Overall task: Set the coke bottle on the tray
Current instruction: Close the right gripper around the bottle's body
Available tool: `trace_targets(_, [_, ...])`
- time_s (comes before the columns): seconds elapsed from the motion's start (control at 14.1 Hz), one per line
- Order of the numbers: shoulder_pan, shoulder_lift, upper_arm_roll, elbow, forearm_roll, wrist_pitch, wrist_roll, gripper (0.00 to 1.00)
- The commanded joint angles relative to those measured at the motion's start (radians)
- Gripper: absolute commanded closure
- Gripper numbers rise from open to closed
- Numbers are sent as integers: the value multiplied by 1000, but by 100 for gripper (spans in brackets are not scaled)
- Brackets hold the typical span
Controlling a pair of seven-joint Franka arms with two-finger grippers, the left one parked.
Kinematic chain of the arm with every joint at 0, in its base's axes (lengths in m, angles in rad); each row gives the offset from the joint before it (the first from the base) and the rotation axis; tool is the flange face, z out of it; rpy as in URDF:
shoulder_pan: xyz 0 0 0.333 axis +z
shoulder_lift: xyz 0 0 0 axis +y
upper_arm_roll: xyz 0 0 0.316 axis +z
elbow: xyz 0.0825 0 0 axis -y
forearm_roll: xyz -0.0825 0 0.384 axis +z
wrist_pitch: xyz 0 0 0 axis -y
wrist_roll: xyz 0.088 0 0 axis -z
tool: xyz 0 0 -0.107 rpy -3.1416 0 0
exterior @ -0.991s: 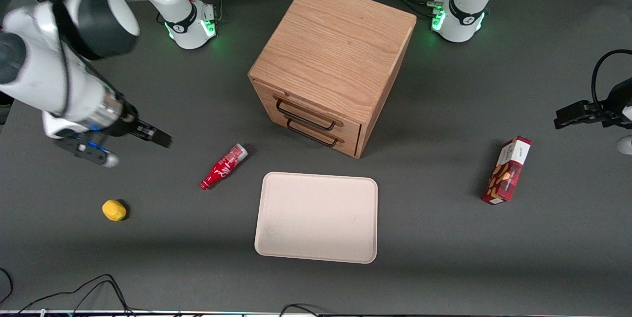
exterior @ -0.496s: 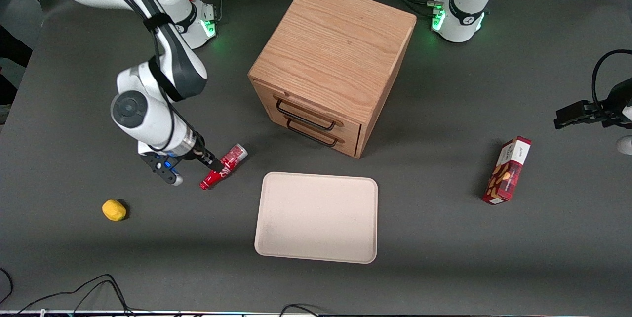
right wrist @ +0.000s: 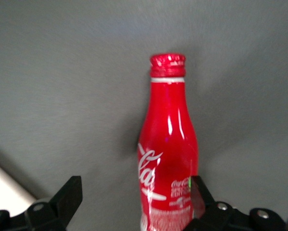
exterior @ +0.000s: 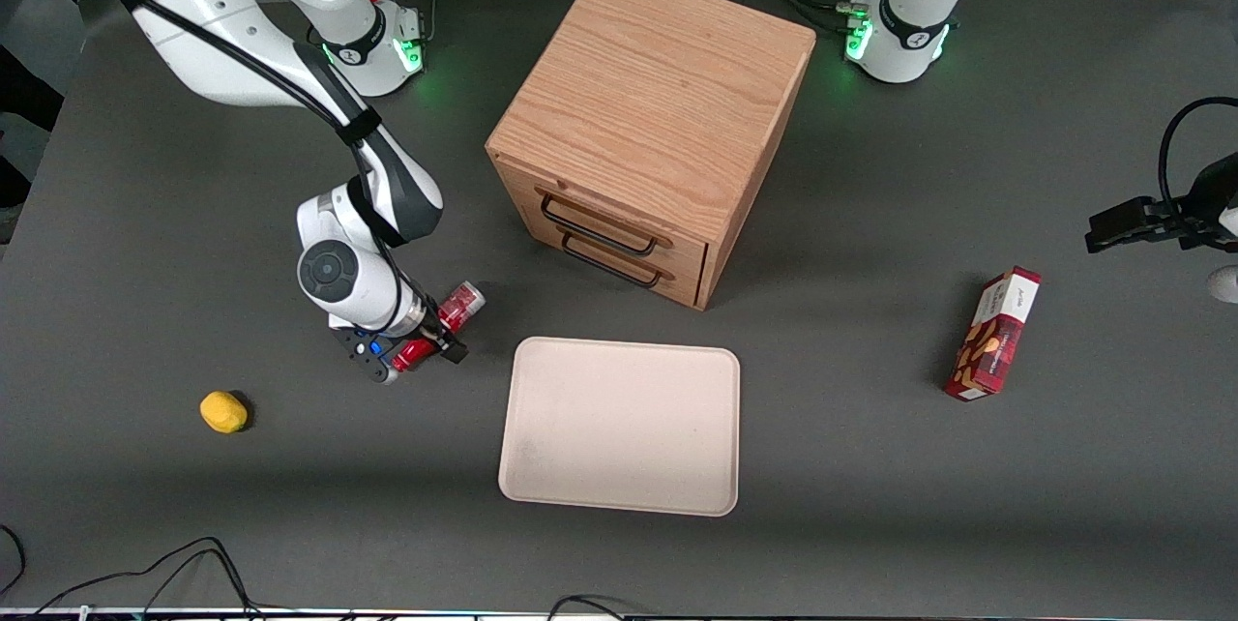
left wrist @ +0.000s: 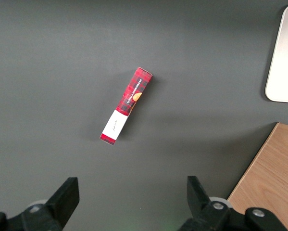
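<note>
The coke bottle [exterior: 461, 304], small, red, with white script, lies on its side on the dark table, on the working arm's side of the cabinet and the tray's corner. My right gripper [exterior: 426, 345] is low over its middle and neck. In the right wrist view the bottle [right wrist: 169, 144] lies between the open fingers, its body against one finger [right wrist: 199, 198], the other finger [right wrist: 69, 193] well apart from it. The gripper [right wrist: 134, 202] holds nothing. The beige tray [exterior: 619, 426] lies flat and bare beside the bottle, nearer the front camera; its corner shows in the right wrist view [right wrist: 2, 185].
A wooden two-drawer cabinet [exterior: 648, 118] stands just farther from the camera than the tray. A yellow lemon-like object [exterior: 223, 411] lies toward the working arm's end. A red snack box [exterior: 994, 334] lies toward the parked arm's end, also in the left wrist view [left wrist: 127, 105].
The right arm swung in from the working arm's end of the table and came down over the bottle; the open fingers now straddle it. The bottle has not moved.
</note>
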Motion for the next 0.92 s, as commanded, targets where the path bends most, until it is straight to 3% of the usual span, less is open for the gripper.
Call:
trace_targets(0.0, [-6, 9, 5, -26, -23, 20, 43, 0])
trace_targets(0.57, [-12, 3, 5, -52, -23, 20, 43, 0])
trace_targets(0.71, [-12, 2, 5, -52, -23, 20, 42, 15])
trace_targets(0.85, [-14, 2, 5, -52, -23, 20, 42, 41])
